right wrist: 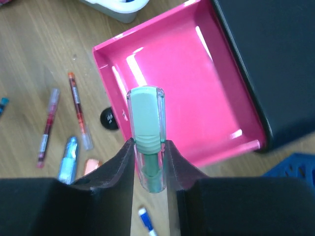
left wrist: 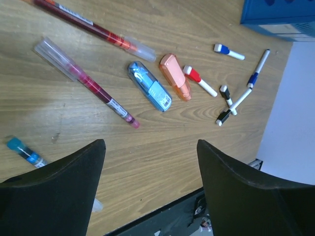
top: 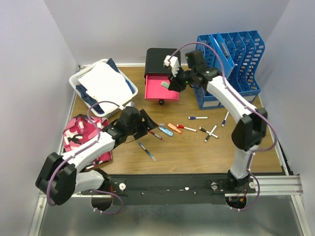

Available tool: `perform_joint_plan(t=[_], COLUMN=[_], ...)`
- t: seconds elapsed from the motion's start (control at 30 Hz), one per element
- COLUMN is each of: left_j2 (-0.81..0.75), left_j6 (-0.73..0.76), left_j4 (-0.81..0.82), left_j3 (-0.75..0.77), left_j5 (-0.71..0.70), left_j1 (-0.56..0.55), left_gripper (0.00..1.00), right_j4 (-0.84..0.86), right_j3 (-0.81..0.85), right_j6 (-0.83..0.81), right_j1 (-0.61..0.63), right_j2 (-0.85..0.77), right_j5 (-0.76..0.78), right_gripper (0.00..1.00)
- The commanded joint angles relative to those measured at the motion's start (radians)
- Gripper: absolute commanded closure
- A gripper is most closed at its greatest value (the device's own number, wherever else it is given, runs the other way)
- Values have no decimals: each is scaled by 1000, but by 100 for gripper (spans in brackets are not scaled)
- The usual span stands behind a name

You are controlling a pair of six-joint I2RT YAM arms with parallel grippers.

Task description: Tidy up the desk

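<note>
The wood-grain desk (top: 197,152) holds scattered stationery. My right gripper (top: 172,84) is shut on a pale green, clear-cased correction tape (right wrist: 147,130) and holds it above the near edge of the open pink drawer (right wrist: 197,83) of the black drawer unit (top: 160,55). My left gripper (top: 147,123) is open and empty, hovering over bare wood (left wrist: 150,145). Beyond it lie two red pens (left wrist: 93,86), a blue correction tape (left wrist: 150,86), an orange one (left wrist: 175,77) and several small markers (left wrist: 229,103).
A white basket (top: 103,86) with folded cloth stands at the back left. A pink patterned pouch (top: 81,132) lies at the left. A blue file rack (top: 231,64) stands at the back right. A blue-capped pen (left wrist: 24,150) lies near my left finger. The black rail (top: 197,184) runs along the front.
</note>
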Motion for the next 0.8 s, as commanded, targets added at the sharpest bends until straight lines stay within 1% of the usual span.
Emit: perform_joint_plan(t=[0.0,0.03,0.13,0.2,0.3,0.43,0.47,0.5,0.53,0.57,0.7,0.73,0.77], left_j2=[76,89,137,171,215,270,296,310,324,358,453,470,506], left_j6=[-62,-73,-122,-155,-211,-277,-287,-294,-298,-300,-303,-323,-327], left_j4=[-29,-31,-29,-20,-13,-20,-20,-22,-25,-23,-62,-78,-133], left_j3=[61,79,106,116,130,158,164,172,188,201,268,285,323], left_j5=[-71,-103,-141,-173,-201,-249,-253,-261,-269,-272,-287,-293,-296], left_j1=[-55,-63,-96,-121,-144,-188,-193,-202,-210,-221,-244,-247,-248], left_gripper=[19,20,22,26,30,35,40,43,45,47,48,48,47], right_j4=[-25,-30,-19,-22,-30,-33,-32,-27,-24,-21,-1,4,5], right_j3=[161,187,209,195,125,-22,-92,-136,-173,-244,-375,-398,-415], right_j6=[23,35,73,90,107,156,165,170,172,179,208,214,224], right_j1=[48,48,48,48,45,21,16,13,5,1,-38,-56,-67], right_j2=[161,175,161,131,37,-83,-138,-159,-185,-224,-305,-316,-333], right_j5=[60,62,77,65,22,-47,-58,-70,-73,-76,-108,-114,-124], right_gripper=[53,43,30,28,27,27,27,27,27,27,27,27,27])
